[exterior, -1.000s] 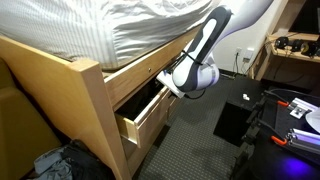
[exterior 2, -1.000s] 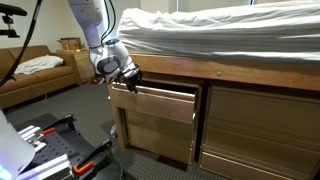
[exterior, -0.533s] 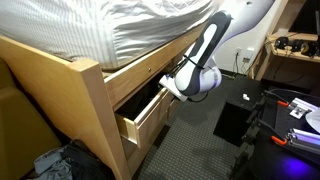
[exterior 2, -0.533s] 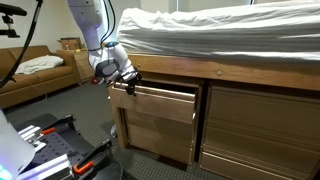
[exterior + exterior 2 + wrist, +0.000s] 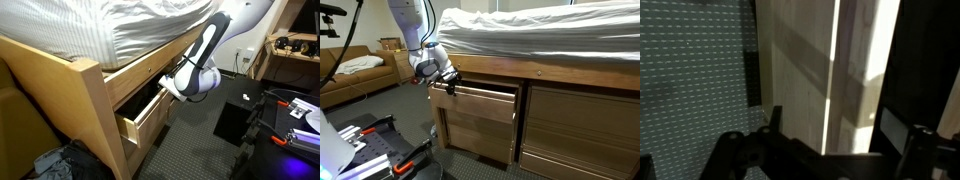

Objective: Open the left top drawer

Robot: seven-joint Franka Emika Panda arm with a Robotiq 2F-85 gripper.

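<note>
The left top drawer point(image 5: 141, 113) of pale wood is pulled partway out from under the bed, and its dark interior shows. It also shows in an exterior view point(image 5: 480, 99) and in the wrist view point(image 5: 805, 70). My gripper point(image 5: 169, 89) is at the top edge of the drawer front near its corner, also seen in an exterior view point(image 5: 447, 84). In the wrist view my gripper point(image 5: 845, 138) is open and straddles the drawer front. One finger is outside the front and the other is over the dark interior.
The long wooden bed rail point(image 5: 550, 69) and the mattress with a white sheet point(image 5: 110, 30) lie just above the drawer. A closed lower drawer point(image 5: 478, 135) sits beneath it, with more drawers to the side point(image 5: 585, 125). A black mat point(image 5: 235, 118) lies on the carpet, and a sofa point(image 5: 355, 75) stands beyond.
My arm has shifted very slightly outward from the bed. The drawer stands about as far out as before.
</note>
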